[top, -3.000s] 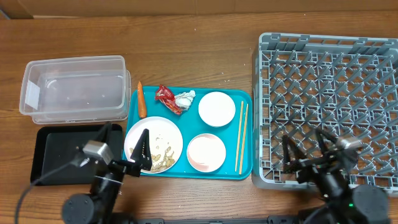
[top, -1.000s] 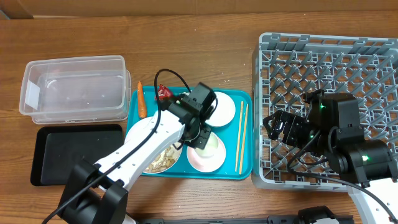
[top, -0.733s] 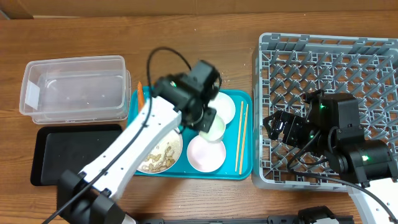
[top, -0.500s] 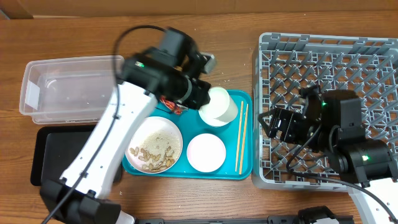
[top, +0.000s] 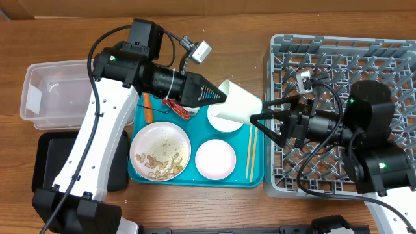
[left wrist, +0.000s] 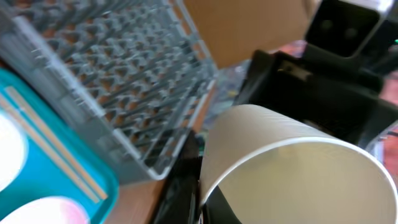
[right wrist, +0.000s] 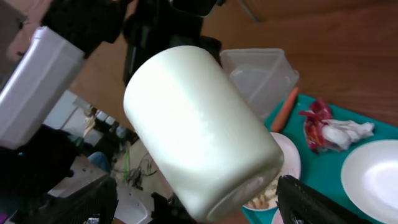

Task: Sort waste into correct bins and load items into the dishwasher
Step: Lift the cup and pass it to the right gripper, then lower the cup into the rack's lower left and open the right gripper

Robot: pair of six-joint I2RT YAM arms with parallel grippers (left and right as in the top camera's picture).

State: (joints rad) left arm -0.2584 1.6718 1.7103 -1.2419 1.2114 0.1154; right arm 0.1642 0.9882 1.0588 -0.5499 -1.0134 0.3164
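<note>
Left pincer [top: 220,99] clamped; right pincer [top: 261,114] — spread

Overhead downward; wrists share cup [right wrist: 199,130]

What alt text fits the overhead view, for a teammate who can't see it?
The left hand holds a small white cup tilted above the edge of a teal serving tray nearest a large grey plastic dish rack, where the open right hand faces it. A white round plate with beige food bits sits on the tray.
</note>
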